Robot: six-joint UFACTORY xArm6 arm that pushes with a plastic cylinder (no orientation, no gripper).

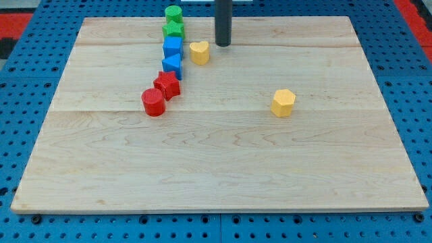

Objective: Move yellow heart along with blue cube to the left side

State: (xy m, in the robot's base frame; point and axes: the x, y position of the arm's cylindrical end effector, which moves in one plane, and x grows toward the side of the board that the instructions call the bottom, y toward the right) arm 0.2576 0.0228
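The yellow heart [199,52] lies on the wooden board near the view's top, left of centre. The blue cube [173,47] sits just to its left, a small gap between them. My tip [223,44] stands just to the right of the yellow heart and slightly above it in the view, apart from it by a narrow gap. The rod rises out of the view's top edge.
A green cylinder [173,13] and a green star [173,28] sit above the blue cube. A blue triangular block [173,64], a red star [167,85] and a red cylinder [153,102] run down-left below it. A yellow hexagonal block [283,102] lies right of centre. The board [216,169] rests on a blue pegboard.
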